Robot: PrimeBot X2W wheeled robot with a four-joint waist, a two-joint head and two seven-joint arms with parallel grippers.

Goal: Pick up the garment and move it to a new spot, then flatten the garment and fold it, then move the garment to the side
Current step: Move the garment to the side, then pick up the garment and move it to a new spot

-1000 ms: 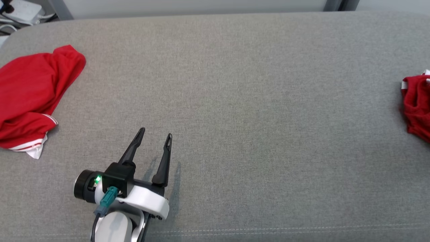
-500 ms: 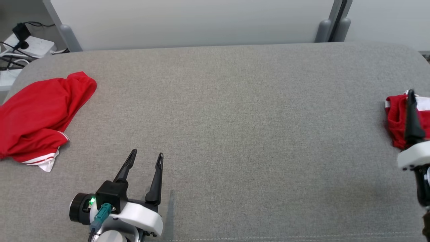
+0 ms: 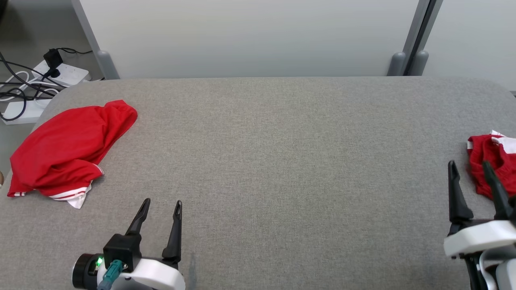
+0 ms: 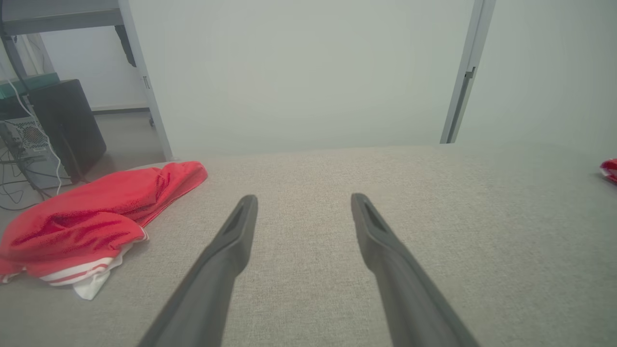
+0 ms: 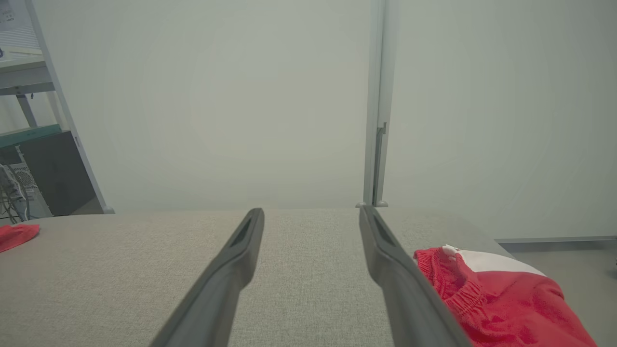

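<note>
A crumpled red garment (image 3: 68,155) with white stripes at its hem lies at the left end of the grey padded surface (image 3: 282,161); the left wrist view shows it too (image 4: 96,212). A second red garment (image 3: 489,169) with white trim is bunched at the right edge, close in the right wrist view (image 5: 491,299). My left gripper (image 3: 162,201) stands open and empty at the front left, to the right of the left garment. My right gripper (image 3: 469,164) is open at the front right, its right finger just beside the right garment, holding nothing.
A pale wall panel rises right behind the surface's far edge, with a grey post (image 3: 415,40) at the back right. Power strips and cables (image 3: 60,72) lie on the floor past the back left corner. The surface's corners are rounded.
The head camera has lifted, so the whole picture has slid down and the wall has come into view. My right gripper has entered at the lower right beside the right garment. Both garments lie unmoved.
</note>
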